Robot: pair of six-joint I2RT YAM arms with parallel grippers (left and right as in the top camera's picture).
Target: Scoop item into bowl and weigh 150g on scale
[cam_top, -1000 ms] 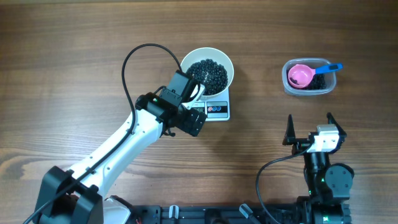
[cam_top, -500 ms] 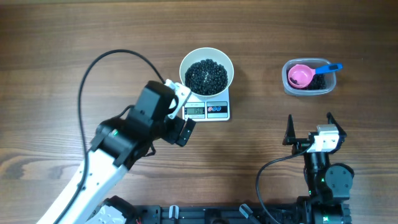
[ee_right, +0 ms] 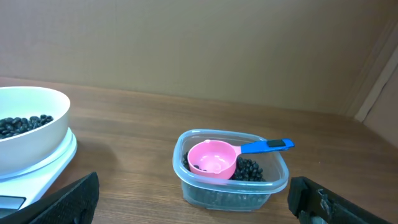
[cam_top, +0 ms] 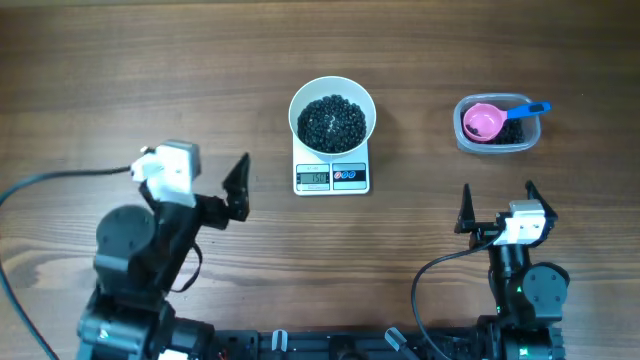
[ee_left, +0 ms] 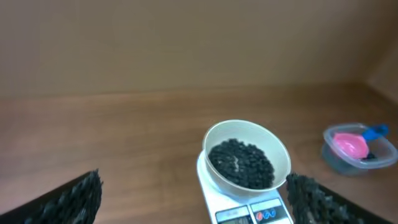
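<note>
Both grippers are seen spread to their full width with nothing held between the fingers. The left gripper [ee_left: 193,186] is rising over the left side of the table [cam_top: 100,60], the right gripper [cam_top: 498,198] is parked near the right front corner.

The bowl [cam_top: 294,120] is set squarely on the scale [cam_top: 332,186], midway between the left and right edges and nearer the far edge than the front one. It is well filled with the black beans [cam_top: 333,122]. The display is lit, but its figures cannot be read, so it cannot be told whether the target weight has been reached.

The pink scoop [cam_top: 482,122] is laid in the clear tub [cam_top: 462,140] toward the far right corner, resting on the few beans left there. If the weight is to be corrected, the scoop would be needed, and the move is judged to turn on this relation: the tub lies almost straight ahead of the right gripper, toward the far edge, and is well apart from the left one, so the right arm is the nearer. The blue handle is stretched roughly parallel to the far edge, its end pointing at the right edge and overhanging the tub rim. The right fingers are spread along that same line, so a wrist turn is likely to be required before the handle can be pinched across its width.
</note>
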